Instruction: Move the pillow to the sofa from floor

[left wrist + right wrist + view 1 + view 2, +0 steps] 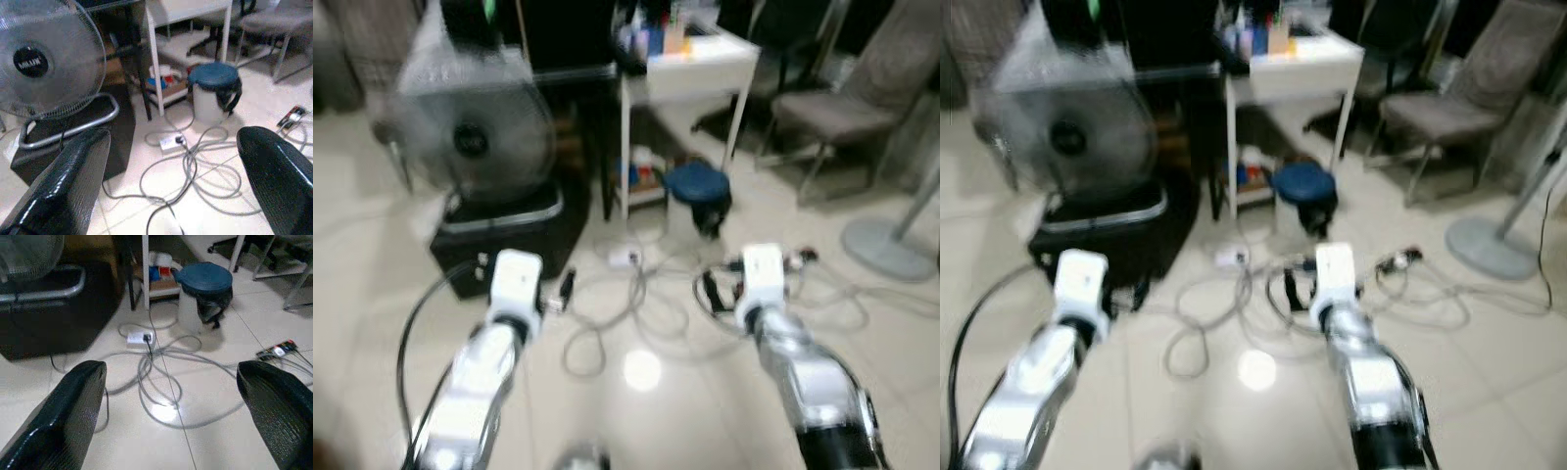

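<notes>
I see no pillow and no sofa. Both silver arms reach forward over a tiled floor strewn with grey cables (pixel 636 304). My left gripper (pixel 173 142) is open, its two black fingers (pixel 68 181) wide apart with nothing between them, above the cables near a white power strip (pixel 171 142). My right gripper (pixel 171 372) is open too and holds nothing, over the same cable tangle. The head views are blurred.
A standing fan (pixel 475 127) sits on a black box (pixel 504 235) at the left. Behind stand a white table (pixel 690 59), a white bucket with a blue lid (pixel 697 191) and a grey chair (pixel 842 108). A round stand base (pixel 891 250) lies far right.
</notes>
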`<state>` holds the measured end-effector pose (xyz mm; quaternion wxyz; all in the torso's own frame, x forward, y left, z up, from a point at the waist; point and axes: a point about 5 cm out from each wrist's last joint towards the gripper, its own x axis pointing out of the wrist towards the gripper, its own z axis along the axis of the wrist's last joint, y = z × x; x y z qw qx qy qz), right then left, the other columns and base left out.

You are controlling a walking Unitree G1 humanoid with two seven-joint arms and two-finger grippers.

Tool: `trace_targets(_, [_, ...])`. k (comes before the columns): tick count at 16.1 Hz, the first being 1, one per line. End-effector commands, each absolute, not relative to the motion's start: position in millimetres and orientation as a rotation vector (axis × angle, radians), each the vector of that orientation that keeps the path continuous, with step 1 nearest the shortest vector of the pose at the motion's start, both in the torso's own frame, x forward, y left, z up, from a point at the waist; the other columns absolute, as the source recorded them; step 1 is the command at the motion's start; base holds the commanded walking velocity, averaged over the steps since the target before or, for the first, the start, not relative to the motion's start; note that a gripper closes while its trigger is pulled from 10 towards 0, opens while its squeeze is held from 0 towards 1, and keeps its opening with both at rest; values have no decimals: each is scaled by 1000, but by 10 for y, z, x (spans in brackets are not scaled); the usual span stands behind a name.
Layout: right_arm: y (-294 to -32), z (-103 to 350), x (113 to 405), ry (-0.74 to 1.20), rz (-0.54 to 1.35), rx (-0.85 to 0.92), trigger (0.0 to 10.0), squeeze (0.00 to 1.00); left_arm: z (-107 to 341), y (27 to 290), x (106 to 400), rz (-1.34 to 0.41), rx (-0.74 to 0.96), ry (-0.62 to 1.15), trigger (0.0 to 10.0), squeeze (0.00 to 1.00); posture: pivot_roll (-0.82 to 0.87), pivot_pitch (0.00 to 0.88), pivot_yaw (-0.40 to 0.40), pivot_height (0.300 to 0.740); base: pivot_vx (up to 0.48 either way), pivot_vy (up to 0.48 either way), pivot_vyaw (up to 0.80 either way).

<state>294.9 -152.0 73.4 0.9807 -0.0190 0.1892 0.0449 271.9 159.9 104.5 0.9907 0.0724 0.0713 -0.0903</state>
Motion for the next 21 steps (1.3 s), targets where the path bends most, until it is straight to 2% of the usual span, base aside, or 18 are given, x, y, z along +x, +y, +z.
trace_targets(1, [-1517, 729, 2942, 390, 89, -41, 10000, 0, 1061, 1605, 2714, -190, 158, 138, 10000, 0, 47, 0, 18, 740, -360, 0, 0])
trace_targets(21, [-1550, 704, 2925, 398, 61, -43, 10000, 0, 1074, 1571, 2756, -220, 173, 137, 10000, 0, 34, 0, 30, 740, -356, 0, 0])
